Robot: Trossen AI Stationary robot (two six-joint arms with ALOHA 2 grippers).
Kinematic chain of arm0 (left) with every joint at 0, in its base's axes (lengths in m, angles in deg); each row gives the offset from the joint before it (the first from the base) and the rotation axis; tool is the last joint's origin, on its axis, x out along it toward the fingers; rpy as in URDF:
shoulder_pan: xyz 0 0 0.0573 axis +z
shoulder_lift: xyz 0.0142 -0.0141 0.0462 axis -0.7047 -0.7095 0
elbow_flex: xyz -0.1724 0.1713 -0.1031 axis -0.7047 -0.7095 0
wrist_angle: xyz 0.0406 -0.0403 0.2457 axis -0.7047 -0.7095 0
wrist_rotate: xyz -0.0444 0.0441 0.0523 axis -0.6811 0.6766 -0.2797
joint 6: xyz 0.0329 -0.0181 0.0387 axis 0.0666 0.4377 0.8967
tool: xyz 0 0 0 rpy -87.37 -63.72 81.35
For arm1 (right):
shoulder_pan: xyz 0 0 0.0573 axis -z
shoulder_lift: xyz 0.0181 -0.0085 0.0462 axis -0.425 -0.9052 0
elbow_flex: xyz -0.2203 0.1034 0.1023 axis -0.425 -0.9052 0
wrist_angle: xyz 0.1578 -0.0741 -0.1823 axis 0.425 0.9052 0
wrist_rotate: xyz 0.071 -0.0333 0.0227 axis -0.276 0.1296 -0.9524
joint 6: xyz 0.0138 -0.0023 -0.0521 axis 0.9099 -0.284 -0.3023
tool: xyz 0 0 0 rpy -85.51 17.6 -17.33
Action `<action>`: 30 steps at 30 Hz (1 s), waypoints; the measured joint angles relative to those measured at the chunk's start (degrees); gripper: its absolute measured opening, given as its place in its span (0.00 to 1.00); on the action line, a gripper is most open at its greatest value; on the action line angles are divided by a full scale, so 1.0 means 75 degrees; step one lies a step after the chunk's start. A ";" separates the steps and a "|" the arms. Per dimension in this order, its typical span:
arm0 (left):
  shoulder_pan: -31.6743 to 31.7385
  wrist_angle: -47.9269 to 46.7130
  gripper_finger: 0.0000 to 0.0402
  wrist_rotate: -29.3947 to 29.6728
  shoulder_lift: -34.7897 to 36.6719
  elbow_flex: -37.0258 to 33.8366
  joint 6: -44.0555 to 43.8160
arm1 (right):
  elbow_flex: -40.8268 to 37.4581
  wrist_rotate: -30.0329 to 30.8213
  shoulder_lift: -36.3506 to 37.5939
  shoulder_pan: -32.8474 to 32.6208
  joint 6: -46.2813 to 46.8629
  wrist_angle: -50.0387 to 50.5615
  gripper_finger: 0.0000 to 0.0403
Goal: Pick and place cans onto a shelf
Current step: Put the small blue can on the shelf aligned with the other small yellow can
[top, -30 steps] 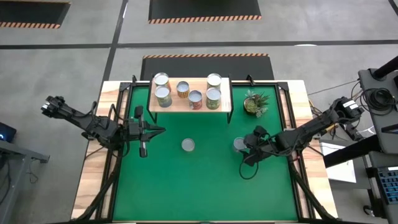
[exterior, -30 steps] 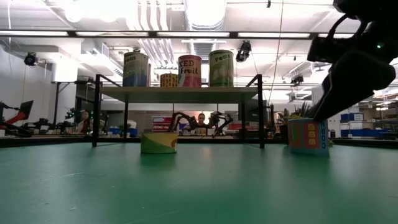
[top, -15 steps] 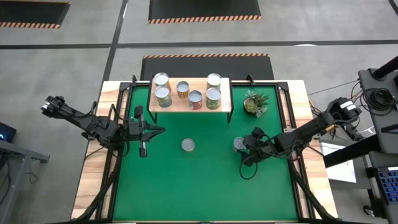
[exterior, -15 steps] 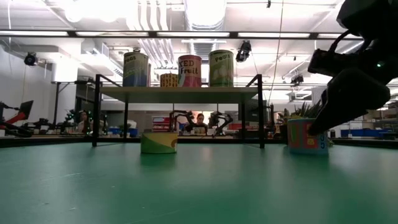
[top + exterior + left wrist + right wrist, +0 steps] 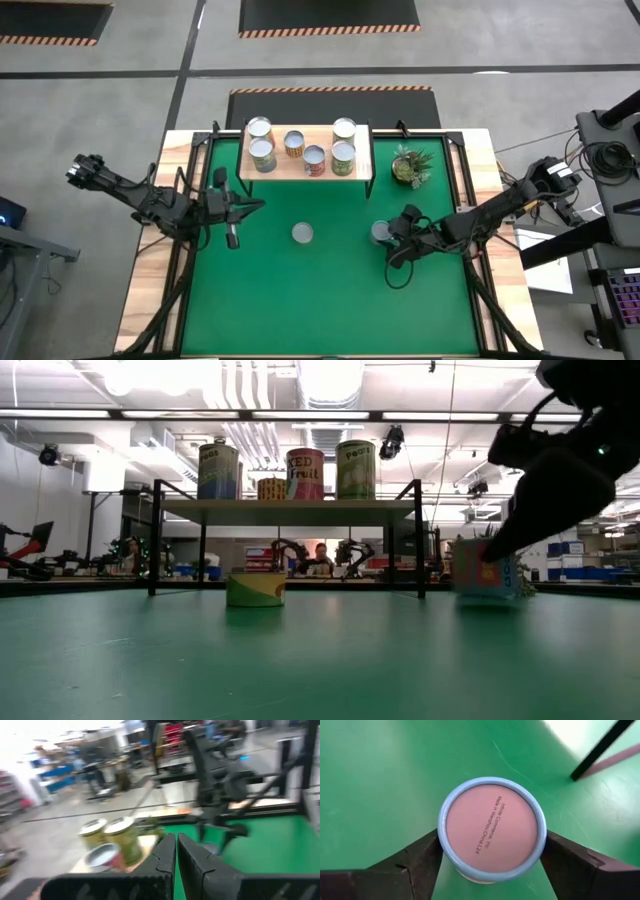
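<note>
Cans: your right claw (image 5: 383, 234) is clamped on one can (image 5: 491, 827) near the surface's (image 5: 330, 300) right edge, another (image 5: 302, 233) stands mid-surface, six sit on the shelf (image 5: 283, 166) at the far edge. Left claw (image 5: 176, 851) is closed, empty, by the left edge.

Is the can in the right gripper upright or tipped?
Upright, apparently: the can shows its round end square-on between the right gripper fingers, and its sides look vertical in the low view.

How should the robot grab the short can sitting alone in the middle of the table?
Probably from straight above, fingers squeezing its round side. The short can stands upright on the table, silver top up, with open space all round. It is low, so a sideways reach would leave little wall to hold.
</note>
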 joint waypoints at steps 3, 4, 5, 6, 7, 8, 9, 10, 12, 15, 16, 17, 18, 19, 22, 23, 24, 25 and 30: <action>0.0000 0.0006 0.00 0.0775 0.0104 -0.0005 0.0191 | 0.0236 -0.0006 0.0002 -0.0001 -0.0133 0.0034 0.72; 0.0005 0.0003 0.00 0.0973 0.0149 -0.0005 0.0287 | 0.0355 -0.0009 0.0003 -0.0003 -0.0182 0.0071 0.72; 0.0006 0.0003 0.00 0.1125 0.0203 -0.0007 0.0370 | 0.0472 -0.0009 0.0003 0.0000 -0.0271 0.0104 0.72; 0.0006 0.0000 0.00 0.1203 0.0265 -0.0008 0.0443 | 0.0600 -0.0012 0.0003 -0.0002 -0.0301 0.0147 0.72; 0.0006 0.0002 0.00 0.1247 0.0339 -0.0012 0.0503 | 0.0735 -0.0011 0.0003 0.0000 -0.0335 0.0208 0.72; 0.0006 0.0002 0.00 0.1275 0.0419 -0.0024 0.0525 | 0.0882 -0.0012 0.0003 0.0000 -0.0371 0.0283 0.71; 0.0006 0.0003 0.00 0.1280 0.0500 -0.0040 0.0529 | 0.1017 -0.0013 0.0003 -0.0003 -0.0438 0.0316 0.71; 0.0006 0.0009 0.00 0.1280 0.0582 -0.0070 0.0528 | 0.1157 -0.0013 0.0006 -0.0001 -0.0493 0.0321 0.71; 0.0006 0.0005 0.00 0.1280 0.0761 -0.0191 0.0530 | 0.1437 -0.0020 0.0006 -0.0003 -0.0680 0.0326 0.71; 0.0006 -0.0003 0.00 0.1280 0.1071 -0.0406 0.0536 | 0.1878 -0.0023 0.0006 0.0001 -0.0942 0.0327 0.71; 0.0006 -0.0001 0.00 0.1280 0.1179 -0.0449 0.0534 | 0.2032 -0.0023 0.0006 0.0015 -0.1046 0.0328 0.71; 0.0006 0.0007 0.00 0.1280 0.1271 -0.0471 0.0529 | 0.2181 -0.0023 0.0006 0.0015 -0.1118 0.0321 0.71; 0.0006 0.0007 0.00 0.1277 0.1349 -0.0480 0.0524 | 0.2327 -0.0022 0.0006 0.0015 -0.1226 0.0320 0.71; 0.0006 0.0003 0.00 0.1277 0.1411 -0.0480 0.0517 | 0.2469 -0.0014 0.0006 0.0016 -0.1317 0.0320 0.71; -0.0005 -0.0022 0.00 0.1269 0.1539 -0.0481 0.0442 | 0.2921 -0.0015 -0.0050 0.0068 -0.1652 0.0320 0.71; -0.0005 -0.0071 0.00 0.1268 0.1556 -0.0481 0.0418 | 0.3055 -0.0013 -0.0074 0.0082 -0.1734 0.0330 0.71; -0.0005 -0.0137 0.00 0.1266 0.1563 -0.0481 0.0394 | 0.3222 -0.0009 -0.0138 0.0119 -0.1871 0.0349 0.71; -0.0003 -0.0206 0.00 0.1263 0.1576 -0.0482 0.0381 | 0.3393 -0.0014 -0.0192 0.0158 -0.1956 0.0343 0.71; -0.0003 -0.0319 0.00 0.1242 0.1630 -0.0489 0.0376 | 0.4300 -0.0024 -0.0430 0.0308 -0.2367 0.0685 0.71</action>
